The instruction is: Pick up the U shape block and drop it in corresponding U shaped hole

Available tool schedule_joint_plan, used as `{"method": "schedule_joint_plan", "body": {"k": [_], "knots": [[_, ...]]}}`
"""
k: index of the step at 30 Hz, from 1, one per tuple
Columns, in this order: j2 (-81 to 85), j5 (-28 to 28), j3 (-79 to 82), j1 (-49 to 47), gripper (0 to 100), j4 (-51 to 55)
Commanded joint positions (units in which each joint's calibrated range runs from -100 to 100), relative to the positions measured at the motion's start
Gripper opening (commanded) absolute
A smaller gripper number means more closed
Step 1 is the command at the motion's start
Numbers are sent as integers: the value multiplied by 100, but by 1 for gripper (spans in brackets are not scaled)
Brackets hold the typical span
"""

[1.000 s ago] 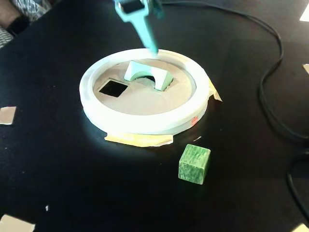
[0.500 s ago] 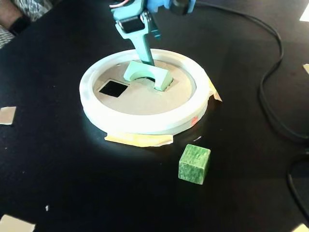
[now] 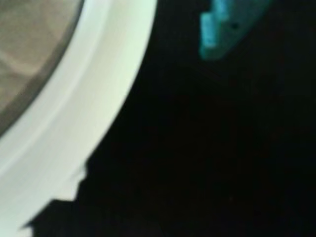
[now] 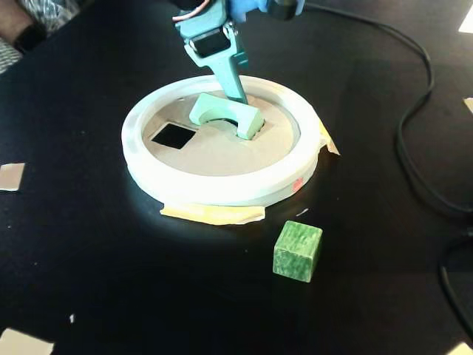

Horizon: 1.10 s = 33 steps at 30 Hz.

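The pale green U shape block [image 4: 222, 109] stands like an arch on the cardboard lid [image 4: 214, 151] inside the white ring [image 4: 222, 188], right of the ring's middle. My teal gripper [image 4: 238, 95] comes down from above and its narrow tip reaches behind the block; the jaws are wide open. The U shaped hole is hidden under the block. A square hole [image 4: 173, 134] shows at the lid's left. The wrist view shows only a piece of teal jaw at the top right, the white ring [image 3: 84, 103] and some cardboard [image 3: 29, 44]; the block is out of that view.
A dark green cube [image 4: 298, 251] lies on the black table in front of the ring. Yellow tape [image 4: 214, 214] holds the ring down. Black cables [image 4: 414, 133] run along the right side. Paper scraps lie at the left edge [image 4: 10, 176].
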<state>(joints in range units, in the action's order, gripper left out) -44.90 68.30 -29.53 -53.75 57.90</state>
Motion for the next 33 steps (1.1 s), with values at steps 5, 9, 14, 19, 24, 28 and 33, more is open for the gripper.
{"method": "schedule_joint_plan", "body": {"k": [5,9,14,19,24,28,33], "knots": [[240,44,-554,119,91,1841],[428,54,-1055,-293,91,1851],[437,24,-1956,-605,89,1851],[446,-156,-2767,-718,89,2002],[902,-869,-3058,-418,89,2915],[1332,-1631,-3022,368,89,3698],[1700,-3082,-3040,1504,89,4210]]}}
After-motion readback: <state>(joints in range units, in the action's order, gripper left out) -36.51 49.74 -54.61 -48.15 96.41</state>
